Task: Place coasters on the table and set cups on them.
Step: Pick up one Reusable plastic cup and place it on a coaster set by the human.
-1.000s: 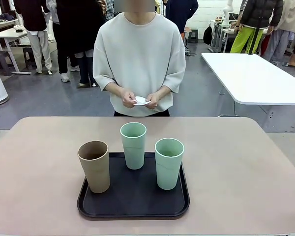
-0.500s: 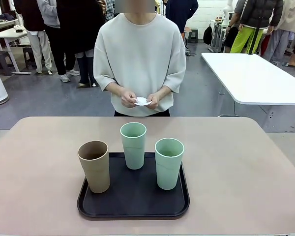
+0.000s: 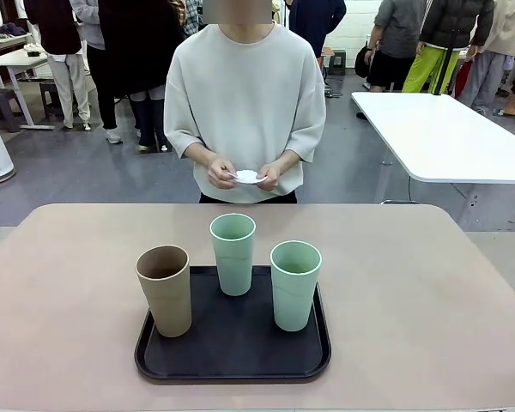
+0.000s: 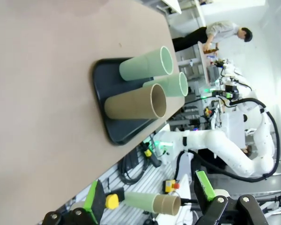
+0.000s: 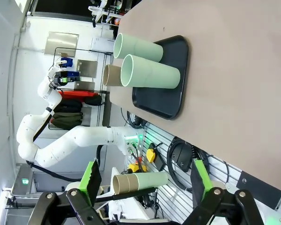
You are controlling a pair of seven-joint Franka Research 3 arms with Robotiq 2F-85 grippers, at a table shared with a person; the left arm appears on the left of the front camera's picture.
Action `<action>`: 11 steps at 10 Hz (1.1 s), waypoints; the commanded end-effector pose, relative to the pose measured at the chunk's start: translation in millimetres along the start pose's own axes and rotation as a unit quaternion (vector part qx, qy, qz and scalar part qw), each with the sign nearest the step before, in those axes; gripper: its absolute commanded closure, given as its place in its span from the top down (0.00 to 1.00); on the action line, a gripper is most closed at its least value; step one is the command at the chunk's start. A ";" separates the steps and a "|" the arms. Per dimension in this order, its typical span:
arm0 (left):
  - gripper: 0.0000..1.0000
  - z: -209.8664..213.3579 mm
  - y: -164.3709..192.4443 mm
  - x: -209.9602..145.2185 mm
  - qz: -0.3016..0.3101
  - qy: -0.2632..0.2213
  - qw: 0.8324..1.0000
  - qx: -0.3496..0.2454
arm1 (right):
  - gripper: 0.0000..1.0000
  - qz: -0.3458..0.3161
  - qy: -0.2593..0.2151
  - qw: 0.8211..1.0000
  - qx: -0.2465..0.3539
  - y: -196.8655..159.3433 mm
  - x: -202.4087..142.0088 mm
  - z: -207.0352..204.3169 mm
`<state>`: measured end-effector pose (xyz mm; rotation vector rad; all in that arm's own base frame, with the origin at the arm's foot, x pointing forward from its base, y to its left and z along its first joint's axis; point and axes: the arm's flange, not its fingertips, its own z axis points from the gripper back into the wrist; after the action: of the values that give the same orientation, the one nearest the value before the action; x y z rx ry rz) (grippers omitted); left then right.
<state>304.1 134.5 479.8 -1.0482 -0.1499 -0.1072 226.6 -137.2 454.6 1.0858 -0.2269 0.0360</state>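
Note:
Three cups stand on a black tray (image 3: 232,360) on the beige table (image 3: 429,292): a tan one (image 3: 165,290) at the left, a mint one (image 3: 233,253) at the back and a mint one (image 3: 295,284) at the right. At the far side a person holds small white coasters (image 3: 247,177) in both hands at waist height. My left gripper (image 4: 147,187) is open and off the table's edge, far from the tan cup (image 4: 136,103) and the mint cups (image 4: 147,65). My right gripper (image 5: 145,171) is open too, off the edge, with the mint cups (image 5: 150,72) and the tray (image 5: 178,51) ahead.
A white table (image 3: 446,137) stands behind at the right, with people walking in the background. A spare stack of cups (image 5: 138,180) lies on a rack below the table edge. My other arm (image 4: 225,150) shows beside the table. Bare tabletop lies on either side of the tray.

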 end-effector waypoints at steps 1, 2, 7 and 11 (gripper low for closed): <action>1.00 2.3 -2.0 -1.5 -0.005 -0.002 1.000 -0.002 | 1.00 0.004 -0.002 1.000 0.009 -0.7 1.4 0.2; 1.00 2.3 -2.0 -1.5 -0.005 -0.002 1.000 -0.002 | 1.00 0.004 -0.002 1.000 0.009 -0.7 1.4 0.2; 1.00 2.3 -2.0 -1.5 -0.005 -0.002 1.000 -0.002 | 1.00 0.004 -0.002 1.000 0.009 -0.7 1.4 0.2; 1.00 2.3 -2.0 -1.5 -0.005 -0.002 1.000 -0.002 | 1.00 0.004 -0.002 1.000 0.009 -0.7 1.4 0.2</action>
<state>303.9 134.9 479.8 -1.0481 -0.1506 -0.1061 226.6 -137.1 454.7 1.0856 -0.2267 0.0362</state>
